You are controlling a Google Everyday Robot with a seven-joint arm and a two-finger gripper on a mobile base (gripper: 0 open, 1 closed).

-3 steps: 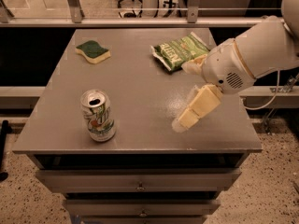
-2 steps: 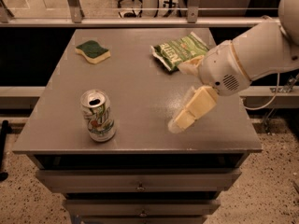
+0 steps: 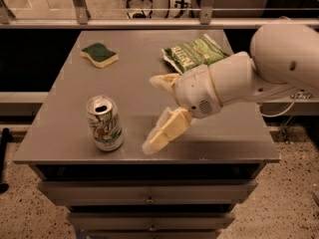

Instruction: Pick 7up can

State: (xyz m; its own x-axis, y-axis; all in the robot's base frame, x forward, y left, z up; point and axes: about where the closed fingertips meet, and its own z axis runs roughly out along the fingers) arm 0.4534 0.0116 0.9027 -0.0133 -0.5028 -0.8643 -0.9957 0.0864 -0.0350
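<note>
7up can (image 3: 104, 123) stands upright near the front-left corner of the grey table (image 3: 65, 133), a little back from the front edge. From where I stand it is a small can with a white body, a green logo slanting up its side and more green round the bottom. A dark opening shows in its silver top. Nothing touches it.

To its right, near the middle of the front edge, the gripper (image 3: 150, 113) hangs from the bulky white arm (image 3: 234, 81) that reaches in over the right edge. Its two pale fingers (image 3: 167, 128) are spread wide apart and hold nothing. One points toward the front edge and the other sits higher, toward the table's middle. A clear gap lies between the gripper and the can.

Near the back edge, a green chip bag (image 3: 195, 54) lies toward the right corner and a green-topped sponge (image 3: 99, 54) toward the left.
</note>
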